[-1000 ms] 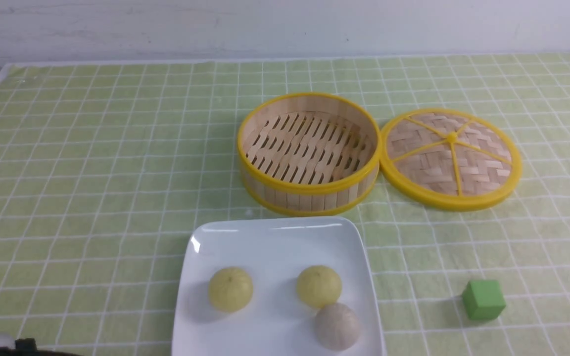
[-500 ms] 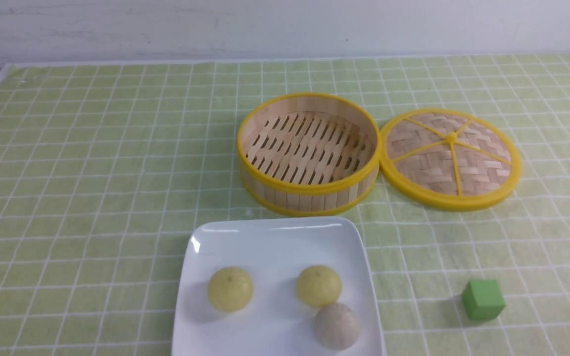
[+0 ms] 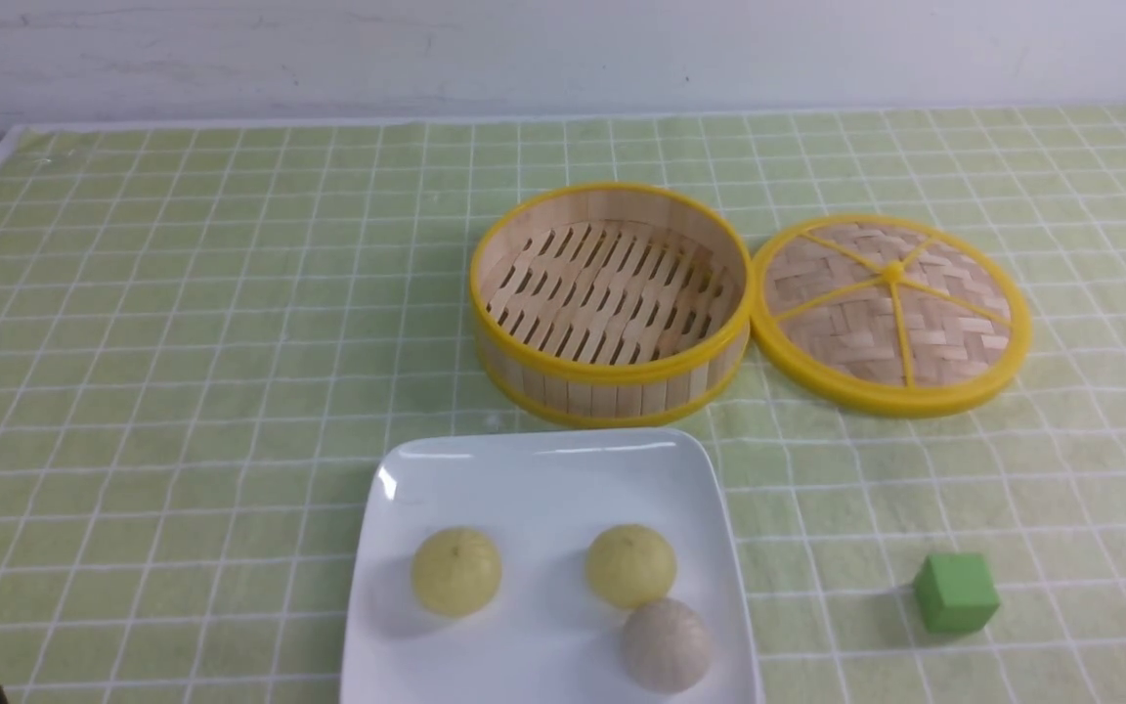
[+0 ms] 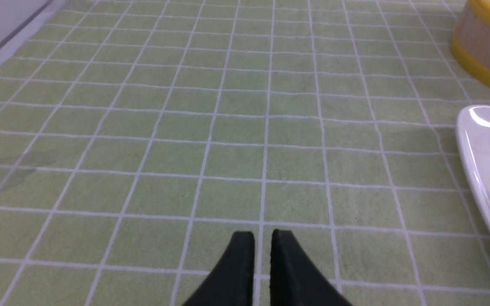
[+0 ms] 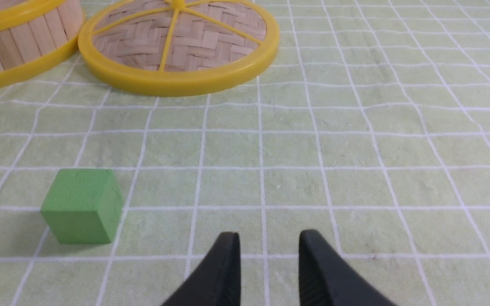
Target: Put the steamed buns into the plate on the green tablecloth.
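Empty-handed, my left end effector [image 4: 262, 238] hangs over the green tablecloth [image 3: 182, 323] with its jaws barely parted; my right end effector [image 5: 268, 242] stands wider apart near the green cube [image 5: 81, 206]. Both steamed buns [image 3: 455, 571] [image 3: 630, 565] sit on the plate [image 3: 534, 469], beside a grey-beige bun [image 3: 665, 645].

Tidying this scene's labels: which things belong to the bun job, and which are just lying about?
Job:
steamed buns, both on the plate
plate
green tablecloth

Lying about:
grey bun, also on the plate
steamer basket, empty
woven lid
green cube
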